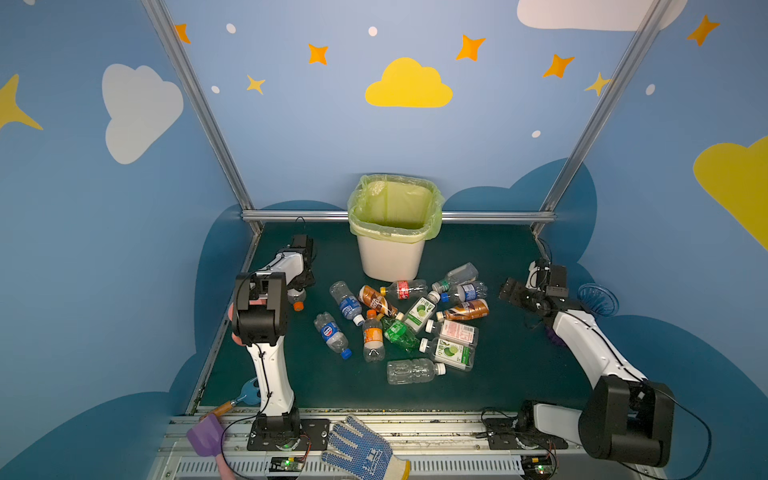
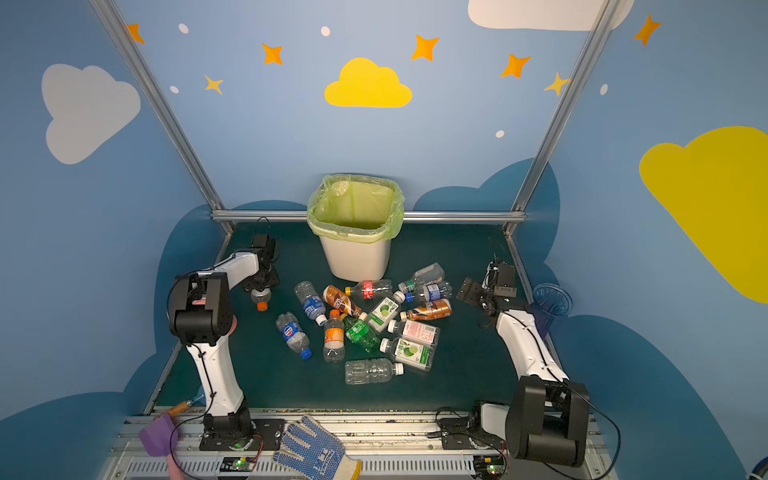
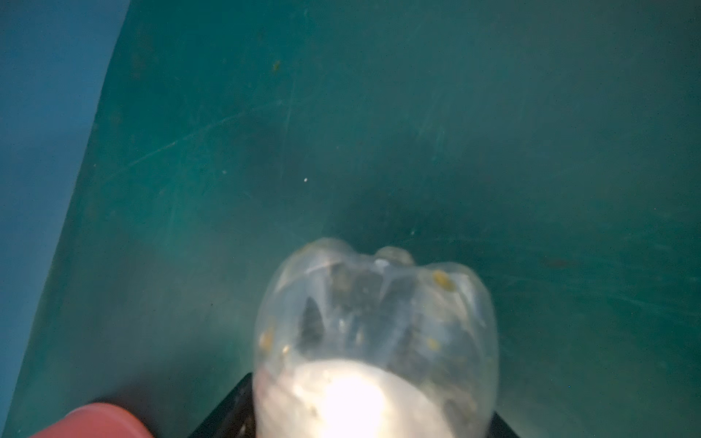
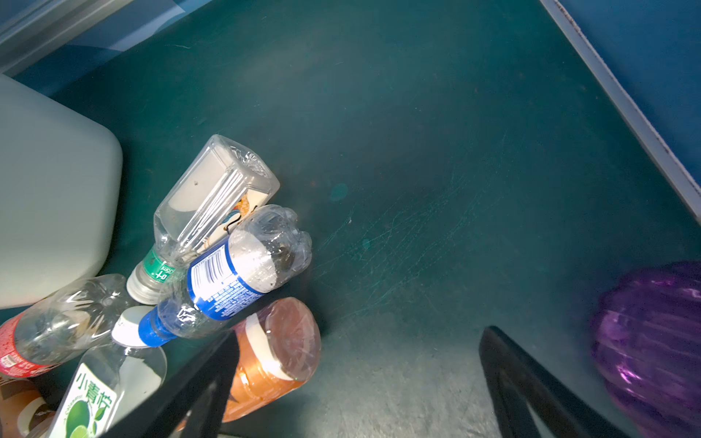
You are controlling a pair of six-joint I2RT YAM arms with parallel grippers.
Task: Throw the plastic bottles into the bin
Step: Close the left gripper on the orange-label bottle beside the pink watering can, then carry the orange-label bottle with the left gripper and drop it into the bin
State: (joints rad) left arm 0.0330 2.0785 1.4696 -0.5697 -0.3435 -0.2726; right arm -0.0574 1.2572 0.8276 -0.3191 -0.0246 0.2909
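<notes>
**Lined bin at the back edge, fourteen bottles outside it**

The white bin [image 1: 390,257] stands at the middle of the tabletop's [image 1: 519,365] back edge, its yellow-green bag [image 1: 395,199] folded over the rim; what shows of its inside is liner. Thirteen plastic bottles [image 1: 399,332] lie heaped just in front of it: three blue-labelled, two brown, two lime-labelled, and one each red-labelled, orange-labelled, pink-labelled, green, square clear and ribbed clear. A fourteenth, the orange-capped bottle [image 3: 375,322], is near the left edge between the jaws of the left end effector [image 1: 299,289], which press against its sides. The right end effector [image 1: 510,292] hangs wide and empty near the right edge, beside a purple ribbed vase [image 4: 652,349].
</notes>
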